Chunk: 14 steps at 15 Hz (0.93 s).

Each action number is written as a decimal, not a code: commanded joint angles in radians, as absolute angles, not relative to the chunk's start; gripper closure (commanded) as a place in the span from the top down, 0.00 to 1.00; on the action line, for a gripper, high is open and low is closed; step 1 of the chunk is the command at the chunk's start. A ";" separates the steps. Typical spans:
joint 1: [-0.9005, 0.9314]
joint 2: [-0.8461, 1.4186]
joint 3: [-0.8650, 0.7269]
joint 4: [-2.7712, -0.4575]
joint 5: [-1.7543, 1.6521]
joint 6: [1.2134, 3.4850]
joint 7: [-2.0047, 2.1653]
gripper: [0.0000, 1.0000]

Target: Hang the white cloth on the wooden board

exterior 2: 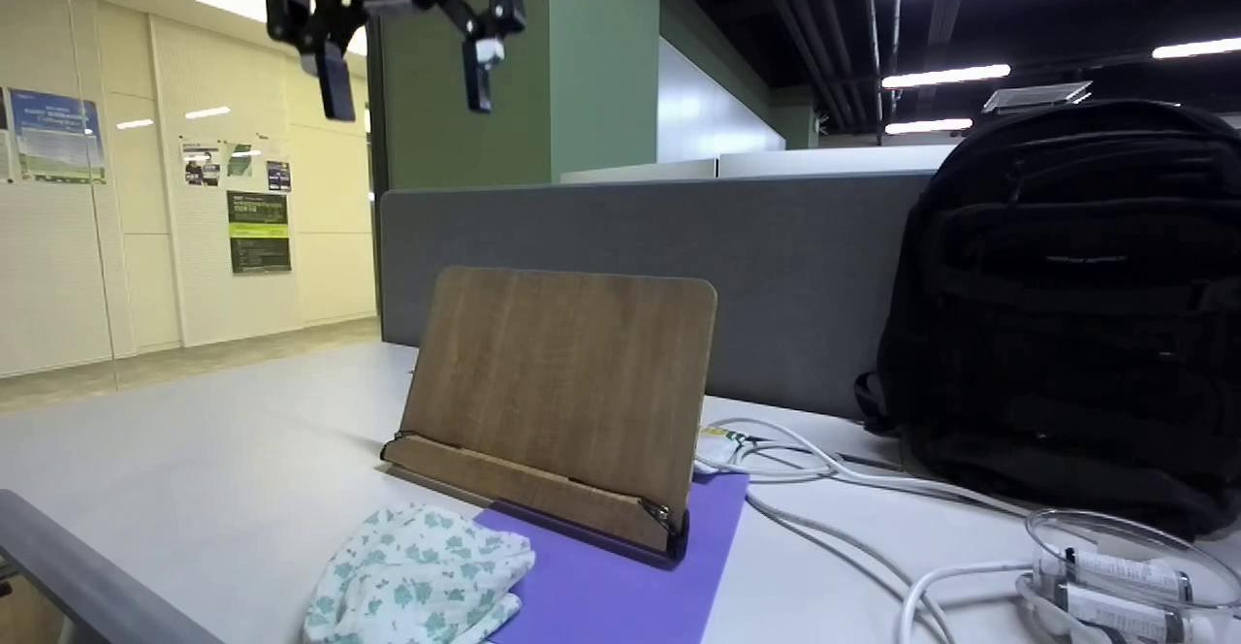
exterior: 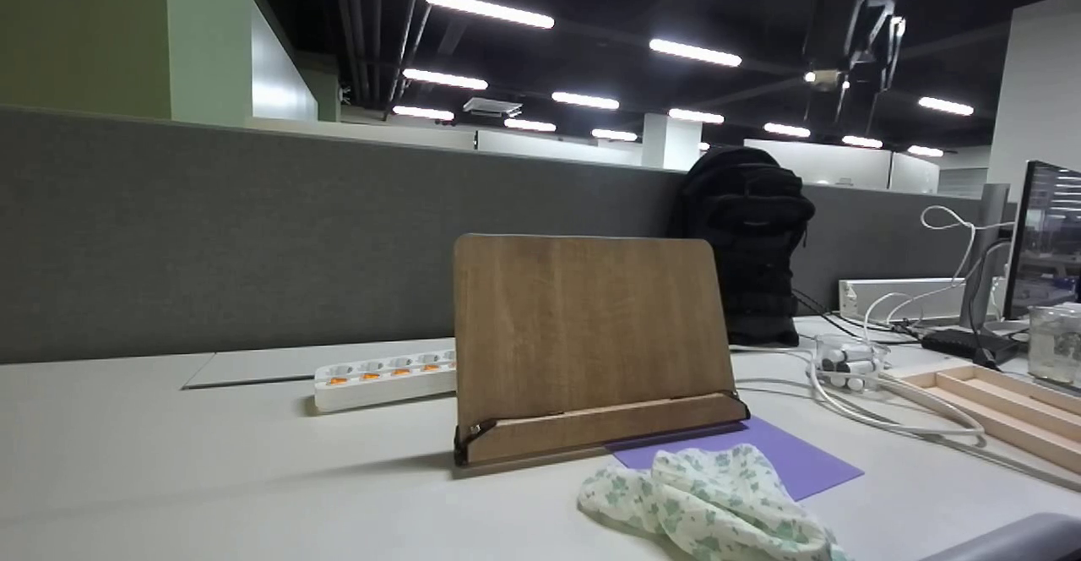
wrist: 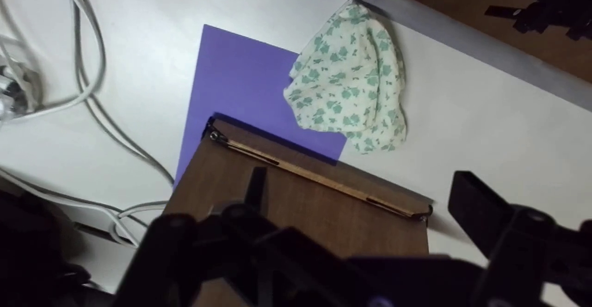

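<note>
The white cloth with green leaf prints lies crumpled on the table in front of the wooden board. It shows in both exterior views (exterior: 709,502) (exterior 2: 422,576) and in the wrist view (wrist: 347,76). The wooden board (exterior: 591,324) (exterior 2: 567,382) stands tilted back, with a ledge along its lower edge; in the wrist view (wrist: 319,214) the gripper hides part of it. My gripper (exterior 2: 407,86) is open and empty, high above the table. It also shows blurred at the top of an exterior view (exterior: 866,79). In the wrist view its fingers (wrist: 362,193) are wide apart.
A purple sheet (exterior: 785,460) lies partly under the board and cloth. A white power strip (exterior: 384,379) is behind the board. A black backpack (exterior 2: 1076,314) leans on the grey partition (exterior: 253,240). White cables (exterior 2: 824,528), a clear container (exterior: 849,362) and a wooden tray (exterior: 996,409) lie beside.
</note>
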<state>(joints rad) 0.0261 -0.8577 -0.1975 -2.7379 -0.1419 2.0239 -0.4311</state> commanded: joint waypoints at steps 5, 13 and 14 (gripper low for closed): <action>0.044 -0.573 0.007 -2.797 -0.163 2.275 -0.191 1.00; 0.036 -0.449 0.052 -2.791 -0.200 2.275 -0.153 1.00; 0.027 -0.455 0.062 -2.790 -0.210 2.295 -0.120 1.00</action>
